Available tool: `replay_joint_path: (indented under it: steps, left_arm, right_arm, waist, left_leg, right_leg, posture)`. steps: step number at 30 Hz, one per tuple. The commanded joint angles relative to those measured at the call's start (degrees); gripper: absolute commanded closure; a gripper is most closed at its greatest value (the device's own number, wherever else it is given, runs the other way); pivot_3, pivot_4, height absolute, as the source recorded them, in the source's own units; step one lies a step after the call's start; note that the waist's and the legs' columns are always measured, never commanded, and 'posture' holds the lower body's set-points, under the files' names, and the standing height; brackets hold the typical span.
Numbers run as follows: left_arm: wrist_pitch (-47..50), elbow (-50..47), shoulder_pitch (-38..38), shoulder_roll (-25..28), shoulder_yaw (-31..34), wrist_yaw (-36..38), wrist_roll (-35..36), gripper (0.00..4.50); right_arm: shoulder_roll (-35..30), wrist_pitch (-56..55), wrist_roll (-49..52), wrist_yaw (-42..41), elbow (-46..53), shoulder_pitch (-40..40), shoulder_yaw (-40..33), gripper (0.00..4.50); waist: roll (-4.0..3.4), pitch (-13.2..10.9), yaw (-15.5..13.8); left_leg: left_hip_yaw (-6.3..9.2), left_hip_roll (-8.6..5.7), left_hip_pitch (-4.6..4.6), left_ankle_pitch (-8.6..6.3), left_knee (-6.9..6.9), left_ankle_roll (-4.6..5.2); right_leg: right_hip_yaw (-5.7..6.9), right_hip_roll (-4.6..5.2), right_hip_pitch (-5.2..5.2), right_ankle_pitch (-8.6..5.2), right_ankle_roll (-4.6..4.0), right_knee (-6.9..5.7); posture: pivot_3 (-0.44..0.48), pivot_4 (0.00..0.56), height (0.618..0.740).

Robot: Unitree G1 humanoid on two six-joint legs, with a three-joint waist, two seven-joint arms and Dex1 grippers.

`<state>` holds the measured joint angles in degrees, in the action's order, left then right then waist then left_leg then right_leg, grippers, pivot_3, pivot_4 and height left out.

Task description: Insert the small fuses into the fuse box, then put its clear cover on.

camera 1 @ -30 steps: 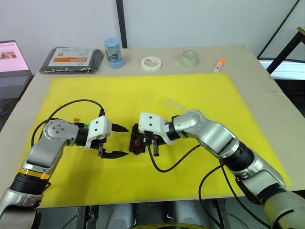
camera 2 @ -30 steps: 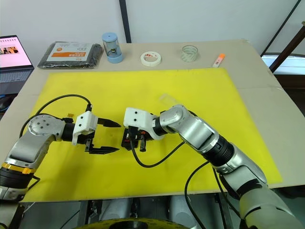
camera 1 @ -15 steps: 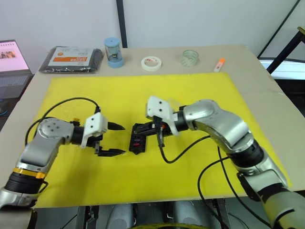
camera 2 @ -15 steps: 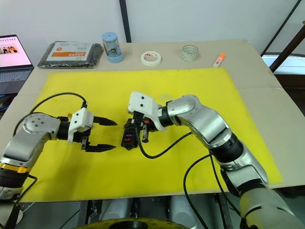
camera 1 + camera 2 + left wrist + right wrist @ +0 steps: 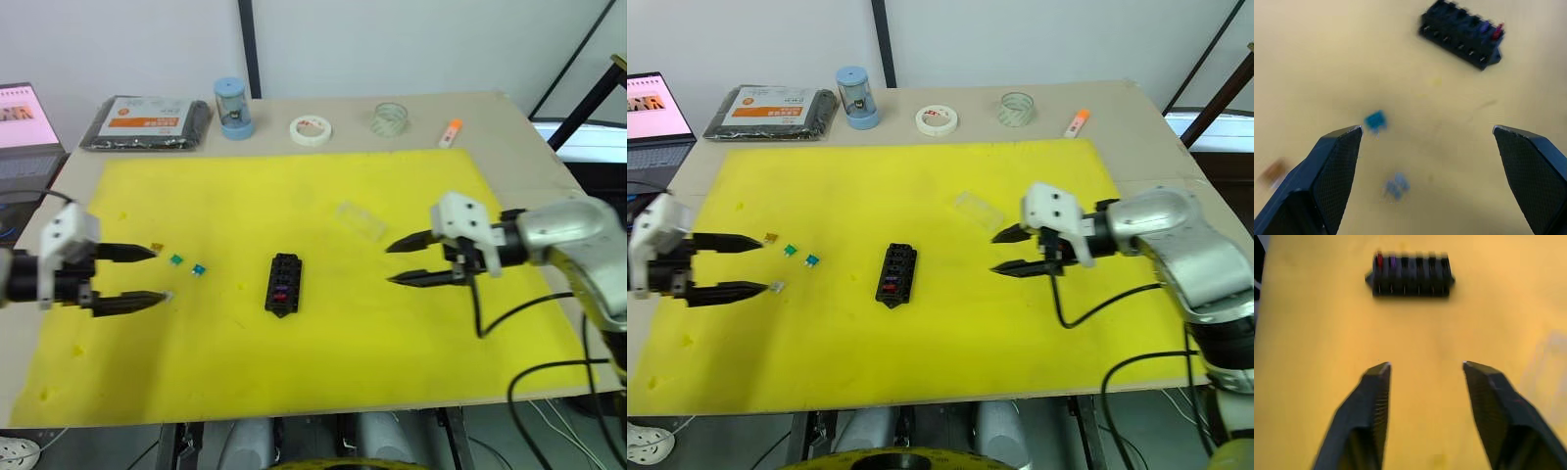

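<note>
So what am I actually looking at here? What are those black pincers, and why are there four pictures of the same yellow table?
It is a two-armed robot working at a table. The two wide pictures come from cameras in its head, looking down. The two close-ups come from a camera on each wrist, looking along that arm's black fingers.

The left gripper and the right gripper are both open and hold nothing.

On the yellow mat sits the fuse box, a small black block with a red fuse and a purple fuse already in its slots. Loose small fuses lie near the left gripper: a tan one, a green one, a teal one and a pale one. The clear cover lies apart, beyond the box.

At the far edge are a black packet, a blue container, two tape rolls and an orange marker.
</note>
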<state>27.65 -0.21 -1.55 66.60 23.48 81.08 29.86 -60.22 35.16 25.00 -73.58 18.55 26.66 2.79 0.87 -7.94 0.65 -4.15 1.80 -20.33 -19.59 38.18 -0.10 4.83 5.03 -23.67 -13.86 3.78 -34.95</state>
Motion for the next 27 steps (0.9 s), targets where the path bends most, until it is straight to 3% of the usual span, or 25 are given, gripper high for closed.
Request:
replay_joint_path:
  steps: [1, 4, 11, 18, 23, 27]
  left_arm:
    - [-3.88, 5.82, 2.87, 2.27, 5.89, 1.30, -2.71, 0.00]
    - [-6.39, 11.34, 5.19, 3.31, 9.06, 1.92, -4.39, 0.00]
    - [-8.64, 15.75, 6.60, 3.57, 11.36, 2.28, -5.40, 0.00]
    - [-7.90, 14.52, 4.45, 2.05, 8.46, 1.65, -4.70, 0.00]
    - [-2.73, 16.81, -1.34, -0.14, 3.11, 2.07, -2.85, 0.00]
    - [4.10, 26.20, -8.99, -2.24, -1.07, 2.24, -1.64, 0.00]
  right_arm:
    - [-3.51, -3.94, -0.90, -1.69, -2.80, -2.46, -5.16, 0.99]
    - [-6.05, -6.23, -1.80, -2.12, -6.24, -5.38, -8.04, 0.02]
    - [-7.82, -9.02, -2.71, -2.14, -10.37, -7.76, -10.66, 0.02]
    - [-4.43, -7.07, -1.43, -0.36, -6.83, -3.30, -7.51, 0.02]
    - [4.48, -2.91, 0.59, 2.48, -2.71, 7.55, -1.22, 0.02]
    - [12.94, -1.62, 0.32, 4.74, -1.13, 15.76, 4.48, 0.02]
  waist:
    - [-0.01, 0.00, 0.04]
    - [-0.01, -0.01, 0.08]
    - [-0.03, -0.02, -0.03]
    - [-0.05, -0.03, 0.09]
    - [-0.05, -0.02, 0.25]
    - [-0.03, -0.01, 0.11]
  left_leg:
    - [-0.01, 0.01, 0.00, 0.00, 0.00, 0.00]
    - [-0.11, 0.03, -0.03, 0.00, -0.03, 0.00]
    - [-0.18, 0.03, -0.04, 0.00, -0.03, -0.01]
    - [-0.19, 0.03, -0.05, 0.00, -0.03, -0.02]
    - [-0.22, 0.06, -0.04, 0.02, -0.03, -0.04]
    - [-0.30, 0.01, -0.12, 0.13, -0.02, -0.23]
  right_leg:
    - [0.00, 0.00, -0.01, 0.00, 0.00, 0.00]
    - [-0.02, 0.00, -0.10, 0.00, 0.00, -0.02]
    - [-0.03, 0.05, -0.13, 0.00, 0.00, -0.04]
    - [-0.05, 0.05, -0.18, 0.00, 0.00, -0.09]
    - [-0.08, -0.01, -0.25, 0.01, -0.01, -0.19]
    - [-0.07, -0.02, -0.31, 0.01, 0.00, -0.22]
  posture:
    - [0.000, 0.150, 0.740]
    - [0.000, 0.150, 0.740]
    - [0.000, 0.150, 0.740]
    - [0.000, 0.150, 0.740]
    - [0.000, 0.150, 0.740]
    - [0.000, 0.150, 0.740]
